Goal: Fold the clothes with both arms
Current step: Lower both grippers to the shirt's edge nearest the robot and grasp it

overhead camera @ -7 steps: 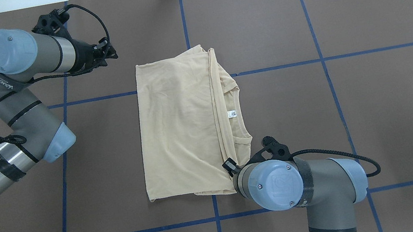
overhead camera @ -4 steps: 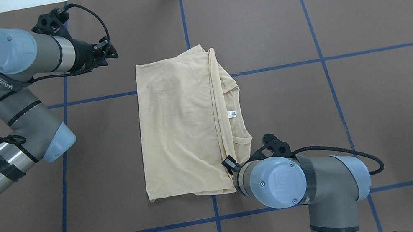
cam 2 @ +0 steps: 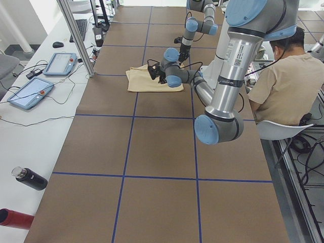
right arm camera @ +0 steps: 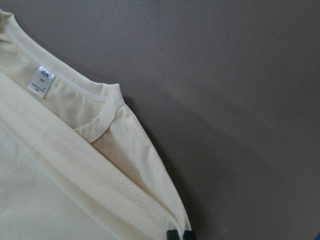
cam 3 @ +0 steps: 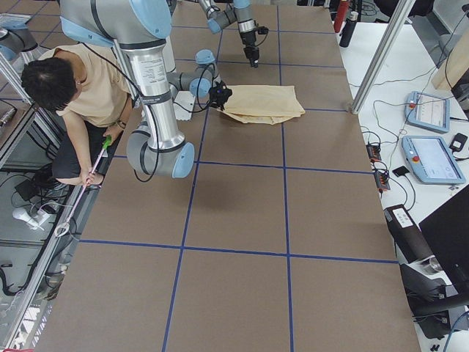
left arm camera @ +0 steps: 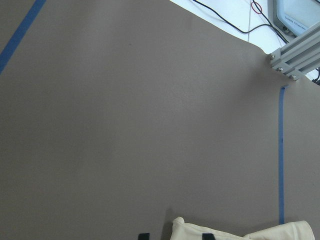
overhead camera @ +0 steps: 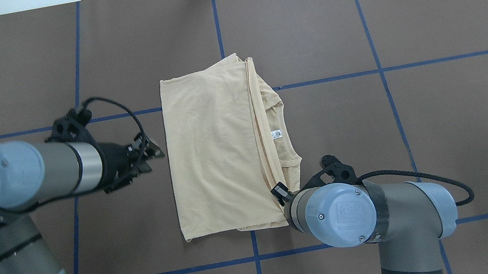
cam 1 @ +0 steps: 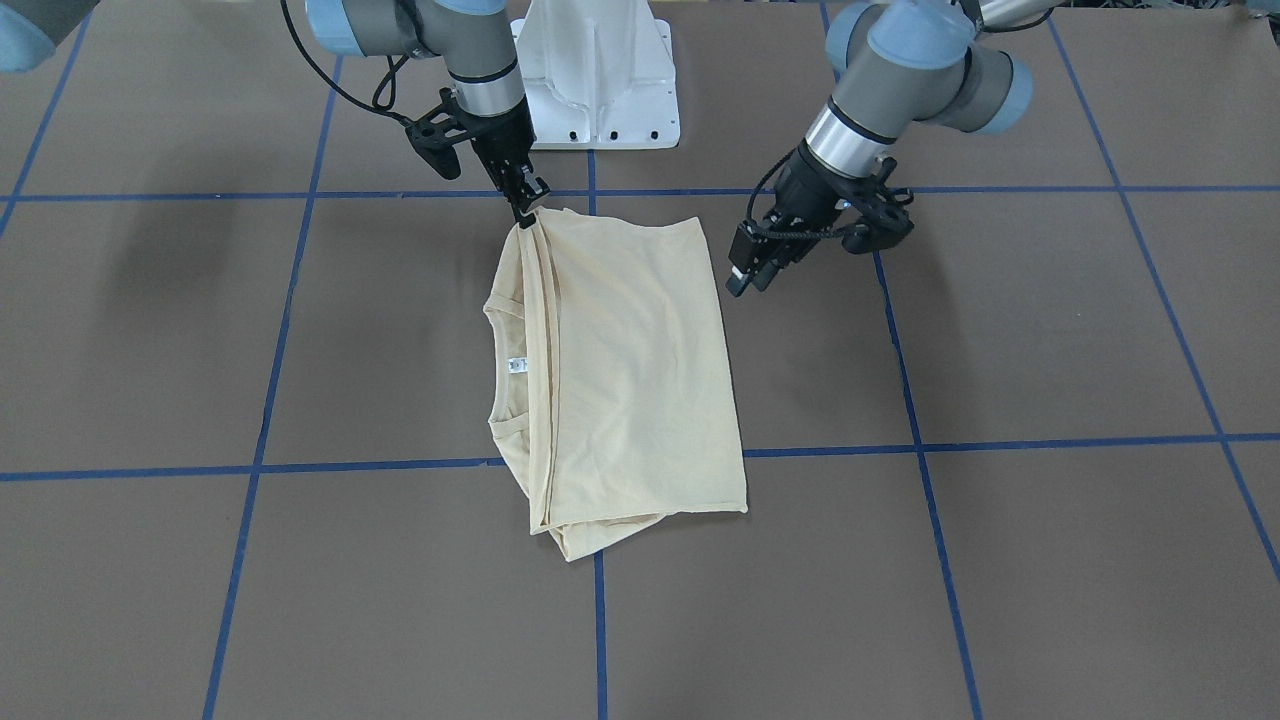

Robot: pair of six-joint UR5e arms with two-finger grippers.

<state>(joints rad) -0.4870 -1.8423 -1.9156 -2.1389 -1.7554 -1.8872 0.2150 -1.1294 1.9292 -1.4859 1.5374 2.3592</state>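
T-shirt (overhead camera: 216, 152) lies folded mid-tabletop (overhead camera: 423, 125), neck label showing. Left fingers (overhead camera: 151, 152), spread and empty, have swung from the far corner to just beside its left edge. Right fingers (cam 1: 521, 203) stay pinched on the near right corner. A second grip for the next fold looks imminent.

Seen from overhead, the left arm (overhead camera: 30, 174) enters from 8 o'clock, doubles back at its elbow and lays its wrist level toward 3 o'clock. The left gripper (overhead camera: 157, 152) hovers there with its two fingers parted, just beside the shirt (overhead camera: 216, 152) and not touching it. The right arm (overhead camera: 403, 214) enters from 5 o'clock with its blue wrist cap facing up and the wrist angled down toward 10 o'clock, and the right gripper (cam 1: 527, 217) has its fingers pressed together on the shirt's 5 o'clock corner.
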